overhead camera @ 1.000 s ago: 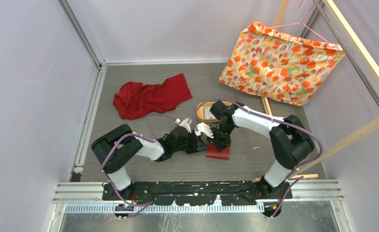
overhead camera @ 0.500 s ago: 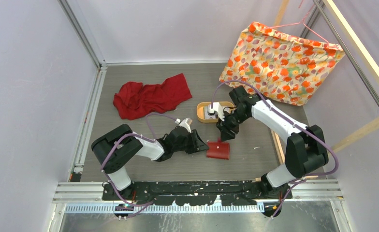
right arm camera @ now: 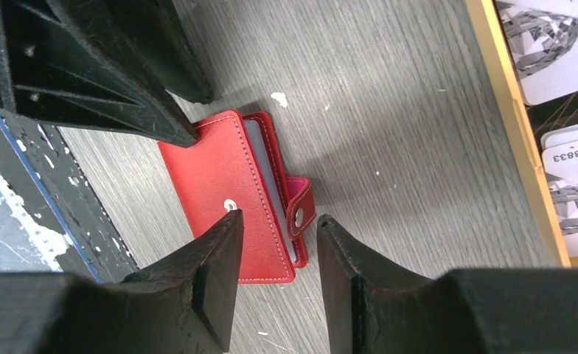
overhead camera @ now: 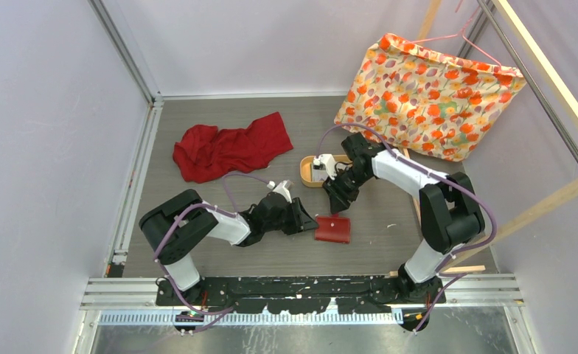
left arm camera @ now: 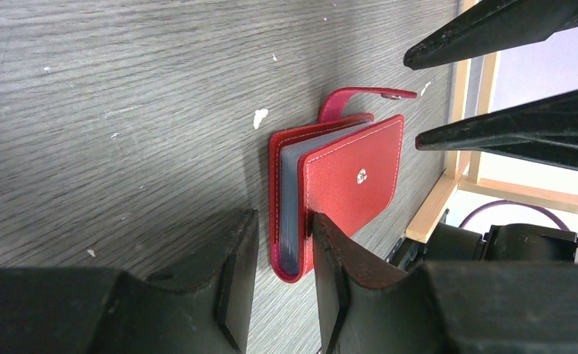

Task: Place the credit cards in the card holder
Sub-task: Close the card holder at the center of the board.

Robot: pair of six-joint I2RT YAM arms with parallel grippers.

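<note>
The card holder [overhead camera: 332, 228] [right arm camera: 227, 192] is a red wallet lying on the grey table, its front cover slightly ajar and its snap tab loose. My left gripper [overhead camera: 306, 219] [left arm camera: 282, 236] is part open round its spine end [left arm camera: 290, 265]. One finger presses the front cover, and a thin strip of table shows beside the other. My right gripper [overhead camera: 338, 198] [right arm camera: 277, 217] hangs open and empty above the holder's tab side. Several credit cards [overhead camera: 318, 171] [right arm camera: 570, 147], pale with dark print, lie in the oval tan tray [overhead camera: 306, 179] [right arm camera: 509, 110] just behind.
A crumpled red cloth [overhead camera: 231, 147] lies at the back left. A floral fabric bag [overhead camera: 426, 96] hangs at the back right. Wooden strips [overhead camera: 407, 164] [left arm camera: 433, 210] run along the right side. Enclosure walls stand on the left and at the back.
My right gripper, shut on a white card at the holder a second ago, has opened, lifted away toward the tray and holds nothing now. The left gripper and holder have not moved.
</note>
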